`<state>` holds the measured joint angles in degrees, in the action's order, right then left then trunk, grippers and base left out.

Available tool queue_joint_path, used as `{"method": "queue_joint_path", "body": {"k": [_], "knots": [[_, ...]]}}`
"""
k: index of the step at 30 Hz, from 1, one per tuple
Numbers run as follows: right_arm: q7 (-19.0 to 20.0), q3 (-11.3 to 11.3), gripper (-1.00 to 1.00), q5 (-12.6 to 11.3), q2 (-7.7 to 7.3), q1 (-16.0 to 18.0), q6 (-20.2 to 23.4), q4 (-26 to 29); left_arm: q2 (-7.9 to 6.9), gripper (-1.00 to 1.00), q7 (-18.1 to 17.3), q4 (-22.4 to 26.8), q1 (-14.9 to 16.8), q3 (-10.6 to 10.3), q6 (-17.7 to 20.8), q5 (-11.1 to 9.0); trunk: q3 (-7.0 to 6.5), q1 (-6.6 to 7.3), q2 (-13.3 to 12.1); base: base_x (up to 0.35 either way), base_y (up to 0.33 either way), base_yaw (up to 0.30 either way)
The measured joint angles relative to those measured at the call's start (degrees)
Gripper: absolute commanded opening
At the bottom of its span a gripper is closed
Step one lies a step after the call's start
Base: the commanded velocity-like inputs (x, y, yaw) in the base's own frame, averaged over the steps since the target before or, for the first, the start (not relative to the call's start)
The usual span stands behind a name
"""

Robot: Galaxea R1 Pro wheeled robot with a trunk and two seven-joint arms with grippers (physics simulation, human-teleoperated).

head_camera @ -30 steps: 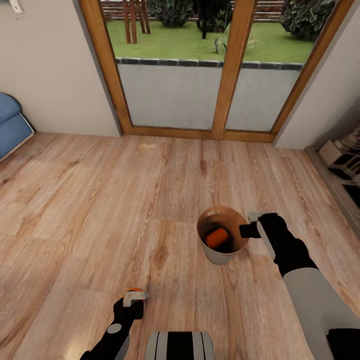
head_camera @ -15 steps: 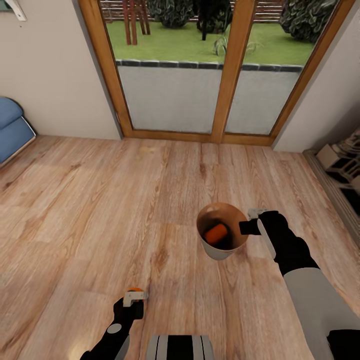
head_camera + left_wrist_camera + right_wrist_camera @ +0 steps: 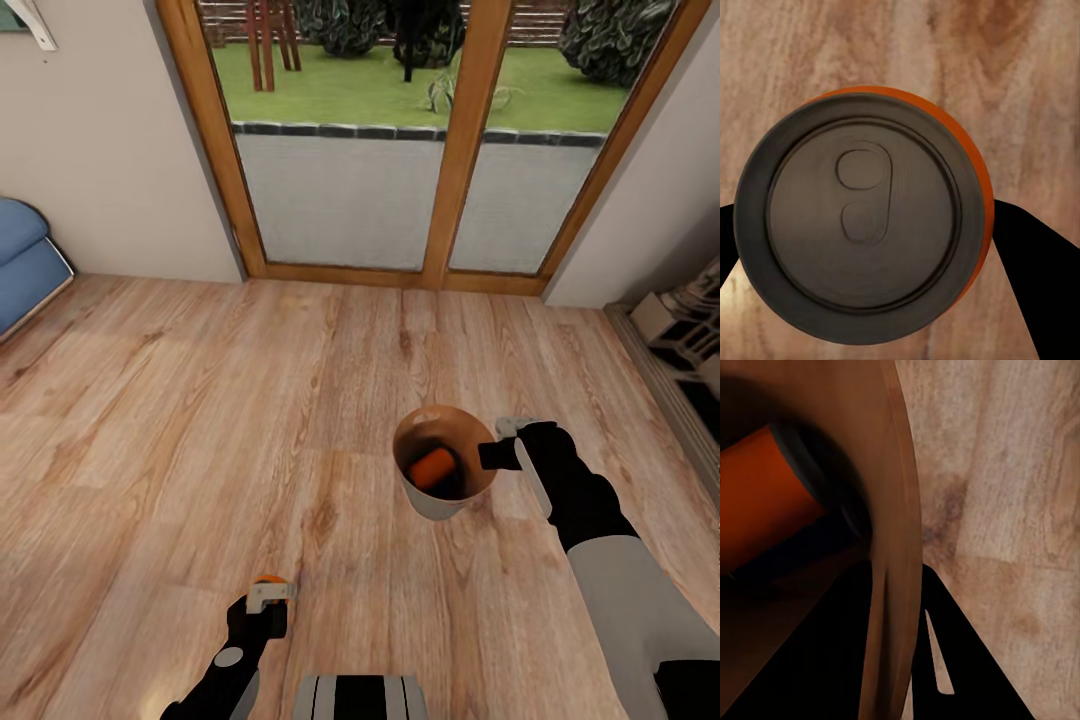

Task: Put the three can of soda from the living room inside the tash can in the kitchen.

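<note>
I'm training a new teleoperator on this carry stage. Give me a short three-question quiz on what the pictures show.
1. True or false: the left gripper holds an orange can.
2. What does the right gripper pinch? A) the sofa B) the bucket rim C) a door frame
3. Fill in: an orange can lies ___ the bucket, with something dark beside it.

Key: 1 true; 2 B; 3 inside.
</note>
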<state>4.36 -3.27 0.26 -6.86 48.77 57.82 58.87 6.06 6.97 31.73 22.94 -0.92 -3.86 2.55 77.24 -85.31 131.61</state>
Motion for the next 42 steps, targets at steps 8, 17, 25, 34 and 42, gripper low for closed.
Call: {"method": "queue_joint_path", "body": {"k": [8,17,25,34,42], "knots": [[0.00,0.00,-1.00,-0.10,0.00,0.01,0.01,0.00,0.00,-1.00,0.00,0.08,0.00,-0.03,-0.08,0.00,-1.07,1.31,-2.39,0.000,0.000,0.000],[0.00,-0.09,-1.00,0.01,0.02,-0.01,0.00,-0.20,0.00,-1.00,0.00,0.09,0.00,-0.01,-0.09,0.01,-2.69,3.29,-6.00,0.000,0.000,0.000],[0.00,-0.06,-1.00,0.03,0.13,-0.01,-0.07,-0.59,0.00,-1.00,0.00,0.09,0.00,0.00,-0.09,0.01,-4.12,5.05,-9.21,0.000,0.000,0.000],[0.00,-0.02,-1.00,0.05,0.51,0.00,-0.09,-0.84,0.00,-1.00,0.00,0.15,0.00,-0.01,-0.09,0.01,-5.74,7.02,-12.82,0.000,0.000,0.000],[0.00,0.00,-1.00,-0.05,0.51,0.00,-0.09,-0.87,0.00,-1.00,0.00,0.17,0.00,-0.03,-0.09,0.01,-7.55,8.78,-16.02,0.000,0.000,0.000]]}}
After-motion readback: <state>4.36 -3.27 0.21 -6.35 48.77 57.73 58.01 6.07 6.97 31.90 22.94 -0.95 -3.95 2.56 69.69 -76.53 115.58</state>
